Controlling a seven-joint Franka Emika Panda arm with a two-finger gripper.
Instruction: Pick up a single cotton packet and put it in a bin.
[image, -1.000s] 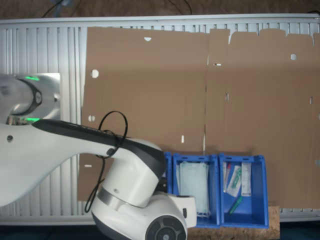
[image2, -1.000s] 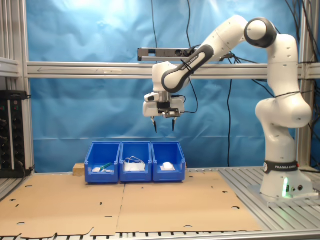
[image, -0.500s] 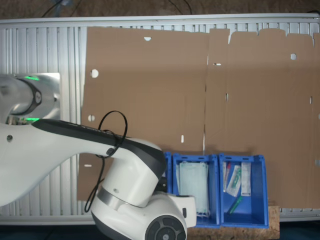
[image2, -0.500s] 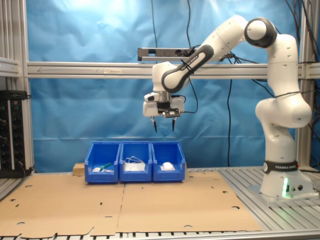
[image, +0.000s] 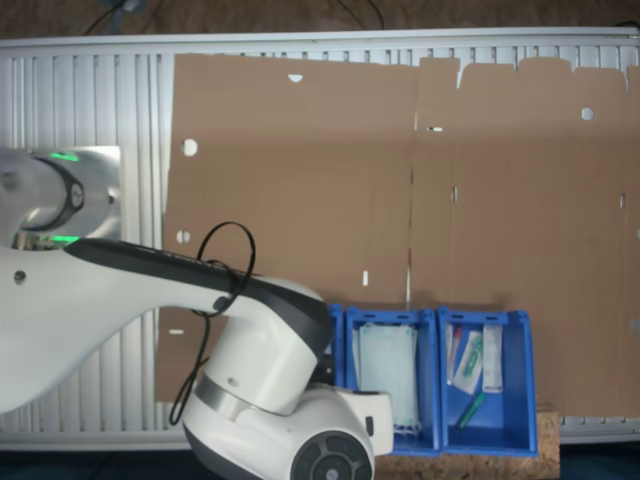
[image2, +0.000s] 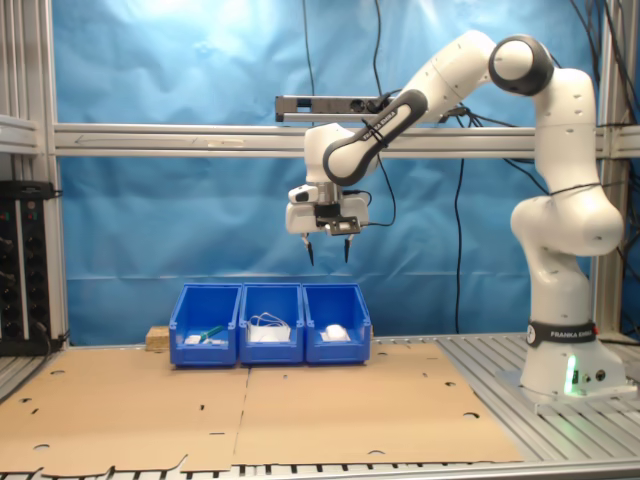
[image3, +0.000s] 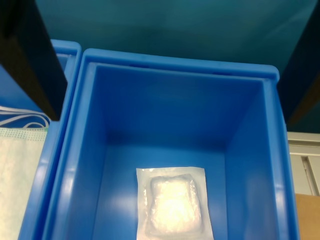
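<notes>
A cotton packet (image3: 174, 205), a clear square with a white wad, lies flat on the floor of a blue bin (image3: 245, 150). In the second exterior view that bin (image2: 338, 350) is the one of the row nearest the robot's base, with the packet (image2: 335, 332) showing as a white spot inside. My gripper (image2: 328, 259) hangs well above this bin, fingers pointing down and open, with nothing between them. In the wrist view the two dark fingers (image3: 30, 60) frame the bin from above. In the first exterior view the arm covers most of this bin (image: 336, 330).
Next to it stand a blue crate with pale green masks (image: 390, 375) and a blue crate with syringe packets (image: 485, 375). Brown cardboard (image2: 300, 410) covers the table in front of the crates. The robot base (image2: 565, 370) stands at the second exterior view's right.
</notes>
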